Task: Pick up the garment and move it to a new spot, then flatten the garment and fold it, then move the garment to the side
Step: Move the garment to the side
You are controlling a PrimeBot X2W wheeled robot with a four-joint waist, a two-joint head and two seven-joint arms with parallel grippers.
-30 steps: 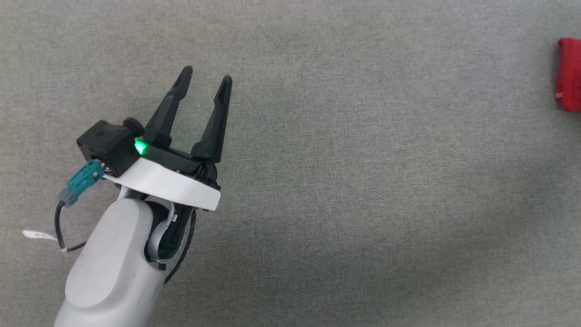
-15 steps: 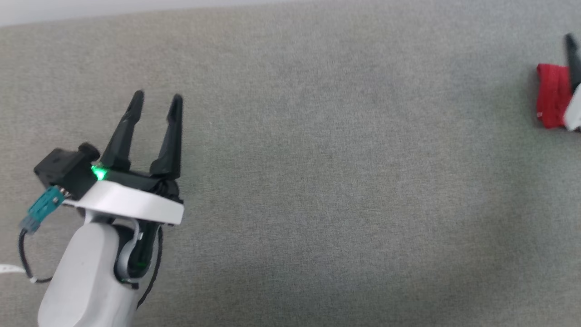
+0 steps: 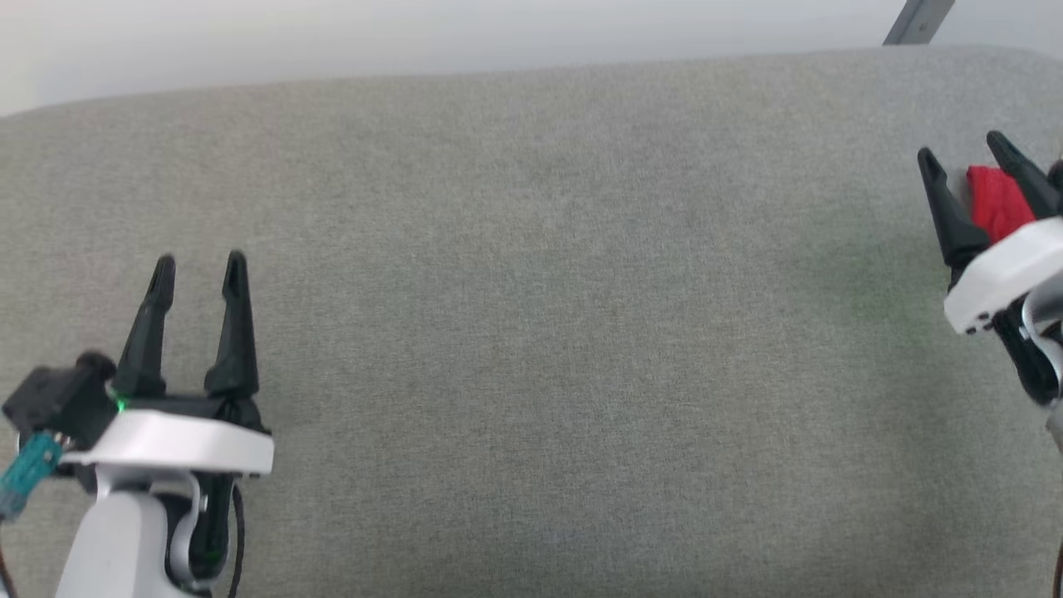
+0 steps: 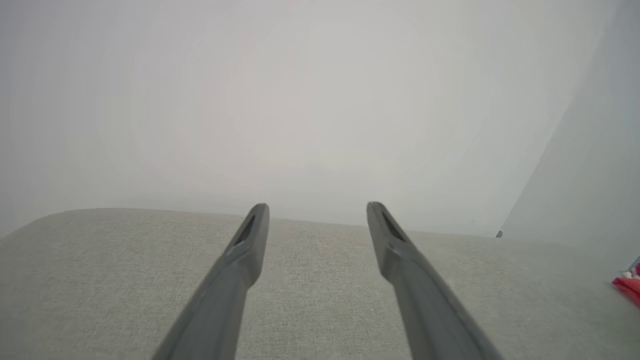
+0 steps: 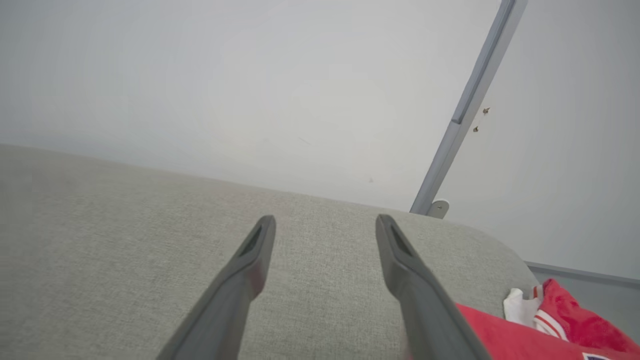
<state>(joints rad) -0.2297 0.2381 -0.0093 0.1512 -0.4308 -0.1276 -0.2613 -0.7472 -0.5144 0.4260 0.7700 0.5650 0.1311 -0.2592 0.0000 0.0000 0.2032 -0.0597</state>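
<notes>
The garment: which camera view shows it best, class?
The right wrist view: the garment lies close at lower right, red cloth with white fabric and striped trim. The head view gives a red patch behind the right gripper; the left wrist view, a red sliver at its right edge.

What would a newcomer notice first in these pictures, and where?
The red garment catches the eye at the far right of the grey fabric surface, partly behind the open right gripper. The left gripper, open and empty, hangs over the surface at the lower left of the head view.
</notes>
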